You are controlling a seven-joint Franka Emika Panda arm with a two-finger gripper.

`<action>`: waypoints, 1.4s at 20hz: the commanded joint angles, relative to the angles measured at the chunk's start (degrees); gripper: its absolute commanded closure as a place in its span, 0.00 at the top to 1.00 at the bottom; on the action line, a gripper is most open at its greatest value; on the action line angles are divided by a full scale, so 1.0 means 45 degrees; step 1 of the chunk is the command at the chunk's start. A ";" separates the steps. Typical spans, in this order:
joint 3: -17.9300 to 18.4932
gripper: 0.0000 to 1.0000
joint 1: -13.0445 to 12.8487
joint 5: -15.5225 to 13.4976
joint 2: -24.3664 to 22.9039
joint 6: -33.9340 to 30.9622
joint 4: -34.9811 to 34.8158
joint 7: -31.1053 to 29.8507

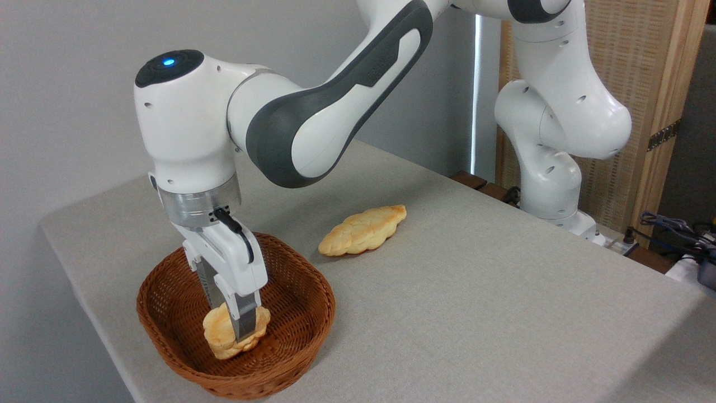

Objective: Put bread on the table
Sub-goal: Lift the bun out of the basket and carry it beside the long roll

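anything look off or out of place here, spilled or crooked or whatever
Nothing spilled or damaged. The bread sits tilted on edge inside the wicker basket, and the gripper is closing on it. The braided loaf lies flat on the table, apart from the basket.

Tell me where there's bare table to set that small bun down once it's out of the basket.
Free: the wide table stretch right of the basket, in front of the braided loaf, and the strip behind the basket. Crowded: inside the basket, where the gripper is closing on the bread, and near the arm's base.
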 commanded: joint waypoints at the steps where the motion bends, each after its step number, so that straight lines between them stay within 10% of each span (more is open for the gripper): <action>1: -0.0001 0.43 0.0043 -0.0173 -0.0235 -0.0300 0.0021 0.0185; 14: -0.0001 0.43 0.0082 -0.0445 -0.0976 -0.1101 0.0139 0.0224; 28: 0.0057 0.46 0.0512 -0.0427 -0.4643 -0.3523 -0.1790 0.1257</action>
